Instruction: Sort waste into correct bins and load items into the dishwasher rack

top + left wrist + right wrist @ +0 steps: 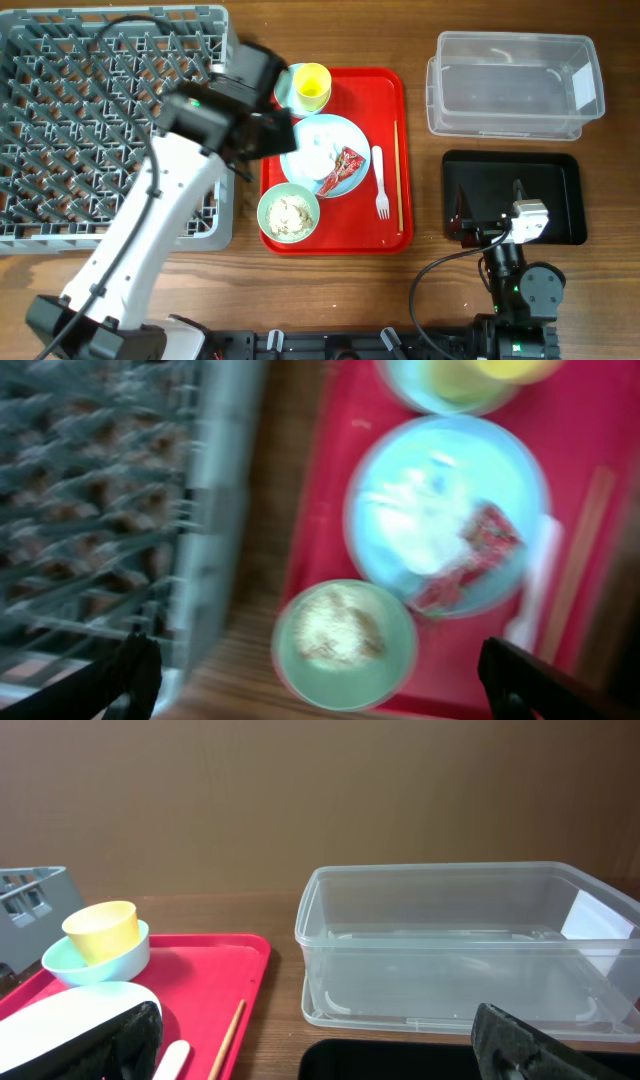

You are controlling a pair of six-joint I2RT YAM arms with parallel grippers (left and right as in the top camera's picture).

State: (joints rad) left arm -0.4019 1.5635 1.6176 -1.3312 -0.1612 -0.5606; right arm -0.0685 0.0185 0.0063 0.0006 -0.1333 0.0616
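Near-left corner of the red tray [385, 90]: pale green bowl [265, 218] of clumpy rice scraps [291, 212] — rigid, probably slick, best pinched on its rim. Beyond it on the plate [345, 128], the red wrapper [347, 165] looks feather-light and crushable — pinch its crumpled middle. Both left gripper [320, 685] and right gripper [320, 1045] gape, holding nothing.

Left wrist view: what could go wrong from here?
The left gripper moves open above the gap between the grey rack and the red tray; a rim grab on the pale green bowl might tip its rice scraps onto the red tray. The red wrapper lies right beside the white tissue on the plate, so one pinch may take both.
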